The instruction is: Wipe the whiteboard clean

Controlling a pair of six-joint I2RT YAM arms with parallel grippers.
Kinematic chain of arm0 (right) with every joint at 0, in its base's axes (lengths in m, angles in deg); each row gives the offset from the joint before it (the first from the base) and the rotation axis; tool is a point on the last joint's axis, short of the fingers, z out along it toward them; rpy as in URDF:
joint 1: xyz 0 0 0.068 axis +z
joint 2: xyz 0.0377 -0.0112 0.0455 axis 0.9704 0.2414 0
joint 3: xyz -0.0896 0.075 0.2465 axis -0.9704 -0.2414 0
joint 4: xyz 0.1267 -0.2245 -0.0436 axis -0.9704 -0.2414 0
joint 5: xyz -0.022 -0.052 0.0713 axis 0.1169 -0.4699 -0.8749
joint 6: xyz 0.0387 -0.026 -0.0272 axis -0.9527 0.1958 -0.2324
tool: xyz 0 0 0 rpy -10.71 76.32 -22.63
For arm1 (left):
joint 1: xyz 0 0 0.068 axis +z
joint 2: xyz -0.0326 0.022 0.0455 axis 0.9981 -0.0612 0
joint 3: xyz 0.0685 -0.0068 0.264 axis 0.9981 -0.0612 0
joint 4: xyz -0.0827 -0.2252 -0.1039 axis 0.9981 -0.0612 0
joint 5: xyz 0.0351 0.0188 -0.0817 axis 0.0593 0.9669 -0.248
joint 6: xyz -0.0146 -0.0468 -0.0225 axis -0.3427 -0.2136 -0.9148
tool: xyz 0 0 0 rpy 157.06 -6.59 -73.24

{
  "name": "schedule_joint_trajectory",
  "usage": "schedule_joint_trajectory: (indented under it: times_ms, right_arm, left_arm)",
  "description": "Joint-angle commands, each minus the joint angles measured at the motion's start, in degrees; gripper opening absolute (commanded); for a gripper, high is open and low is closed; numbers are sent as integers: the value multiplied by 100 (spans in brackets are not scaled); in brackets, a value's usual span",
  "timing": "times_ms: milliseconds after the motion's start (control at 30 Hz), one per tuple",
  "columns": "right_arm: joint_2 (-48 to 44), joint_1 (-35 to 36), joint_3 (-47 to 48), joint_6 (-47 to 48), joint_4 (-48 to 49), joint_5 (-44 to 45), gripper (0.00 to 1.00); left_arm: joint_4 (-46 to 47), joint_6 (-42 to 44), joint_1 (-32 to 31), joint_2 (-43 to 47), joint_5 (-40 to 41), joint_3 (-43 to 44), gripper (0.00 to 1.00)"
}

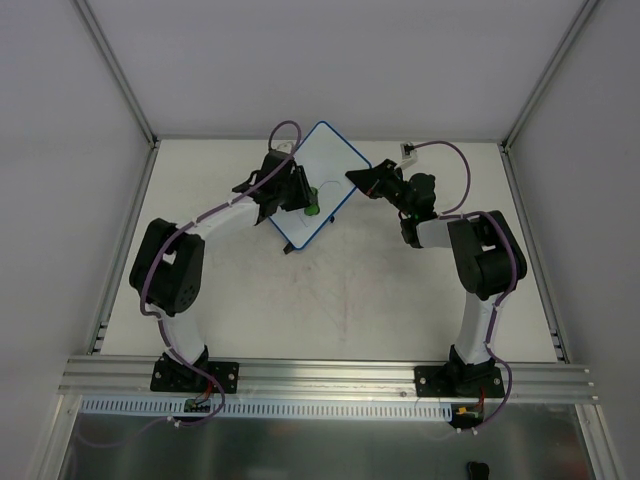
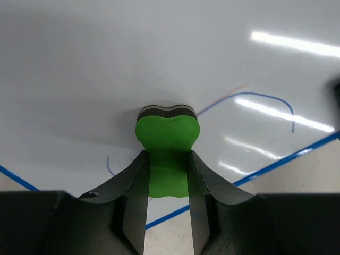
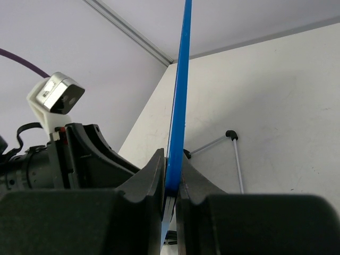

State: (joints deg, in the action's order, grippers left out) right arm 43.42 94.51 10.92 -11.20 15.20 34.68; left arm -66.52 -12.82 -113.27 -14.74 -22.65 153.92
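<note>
Two grips are active. My left gripper pinches the green eraser at its narrow waist, and the eraser's dark felt face sits against the whiteboard. My right gripper is pressed together on the blue rim of the board, on the side facing the table's right edge. The whiteboard lies near the middle of the table's far edge, turned diagonally, with one corner pointing at that edge.

Likely faults and their causes:
1. Board rotation. The right jaws hold only a thin strip of rim, so a hard sideways stroke could twist the board out of them.
2. Eraser tilt. Excess downward pressure could rock the eraser in the left jaws or push it up between them.
3. Contact between grippers. Both work close together over the same board, so a stroke toward the clamped rim risks a knock.
4. Overrun. The eraser sits close to the board's near rim, and a stroke that way could drop it onto the table.
5. Missed ink. A long blue pen curve lies just beside the eraser and a short mark on its other side.

Room to move: the board's surface opens toward the far corner. The back wall stands just beyond the table's far edge. Freer travel lies toward the near edge.
</note>
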Motion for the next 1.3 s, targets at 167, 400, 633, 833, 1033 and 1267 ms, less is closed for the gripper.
schedule_joint_trajectory:
  times_ms: [167,400,633,833,1033,1267]
  right_arm:
    - [-146,86,18,251,498,-492,0]
    - [-146,86,18,242,498,-501,0]
    - [-155,77,0,260,498,-510,0]
    - [-155,77,-9,260,498,-501,0]
    - [-146,77,9,268,498,-510,0]
    - [-155,77,0,260,498,-518,0]
  left_arm:
    - [-294,203,-494,-76,-53,-255,0]
    - [83,-218,-108,20,-209,-1064,0]
    - [680,-658,297,354,-148,-2084,0]
    - [831,-711,314,346,-121,-2287,0]
    - [1024,-553,34,205,-420,-2042,0]
    - [1033,-124,-660,319,10,-1725,0]
